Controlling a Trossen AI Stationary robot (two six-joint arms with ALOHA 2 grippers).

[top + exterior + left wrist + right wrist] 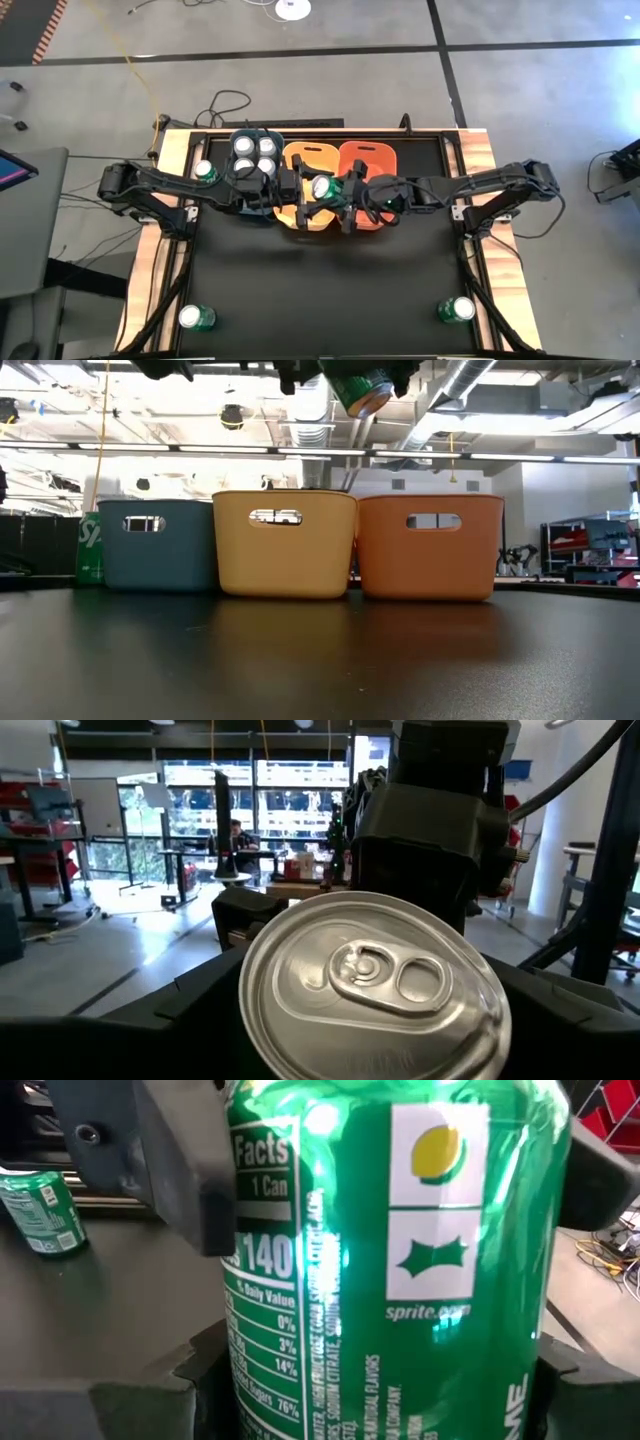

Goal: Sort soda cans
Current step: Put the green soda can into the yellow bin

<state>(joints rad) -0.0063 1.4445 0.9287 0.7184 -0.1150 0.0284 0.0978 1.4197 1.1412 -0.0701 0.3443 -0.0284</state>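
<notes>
A green soda can [322, 187] hangs tilted in the air over the yellow bin [300, 160], seen high up in the low view [360, 390]. My left gripper [308, 188] reaches it from the table's left, my right gripper [338, 190] from the right, and both are shut on it. Four silver-topped cans [255, 155] stand in the blue bin [268, 133]. One green can [205, 171] stands left of that bin. Two more stand near the front corners [195, 317] [457, 310]. My left gripper [375, 1020] has the green can between its two fingers, level from the table's left; the can's silver top [375, 980] faces its wrist. One finger [185, 1170] lies on the can's side wall. The can is lifted clear and tilted. My right gripper [385, 1390] pinches the can's green side wall [300, 1360] between its two fingers, coming level from the table's right. The fingers [190, 1380] lie across the can's body. The can sits clear of the bins.
The blue, yellow and orange bins [365, 160] stand side by side along the far edge, seen as three tubs in the low view [285, 545]. The black table top [320, 290] lies in front of them. Cables run on the floor beyond.
</notes>
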